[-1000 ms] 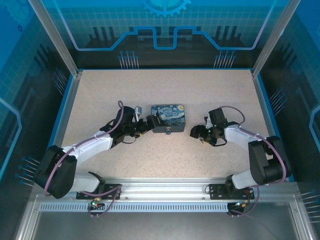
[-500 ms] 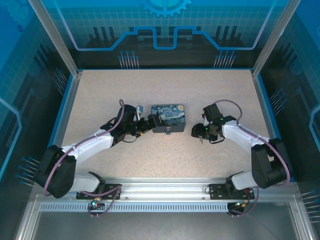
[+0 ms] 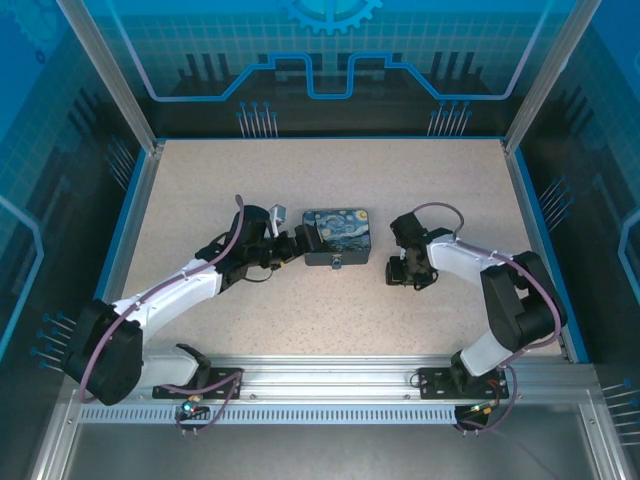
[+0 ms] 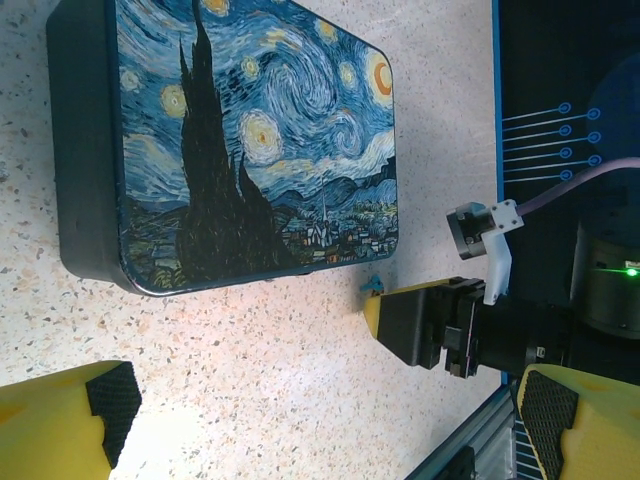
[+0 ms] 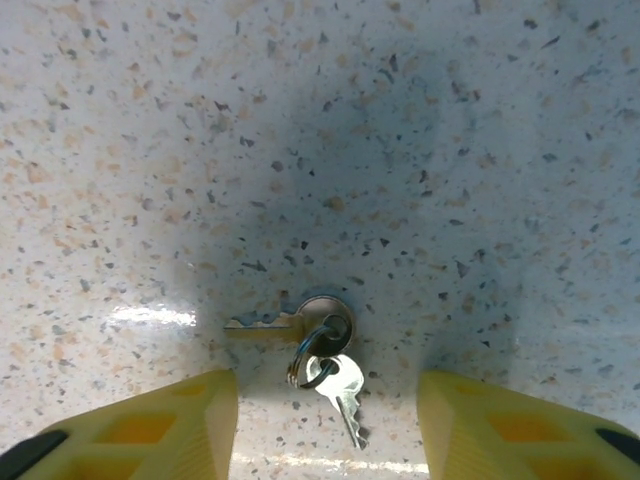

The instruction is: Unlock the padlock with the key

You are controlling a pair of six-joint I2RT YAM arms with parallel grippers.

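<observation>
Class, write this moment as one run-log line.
right claw: open, astride keys on table | left claw: open, facing box | keys: not yet gripped

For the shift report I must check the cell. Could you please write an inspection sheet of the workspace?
surface: speckled table, no spills seen
job's things: keys on a ring, flat on table; padlock at near side of printed box, small
clutter: nothing seen
grippers: left gripper open beside box; right gripper open, fingers astride keys
cables: purple cable looped above each arm
surroundings: blue panels, aluminium rail
</observation>
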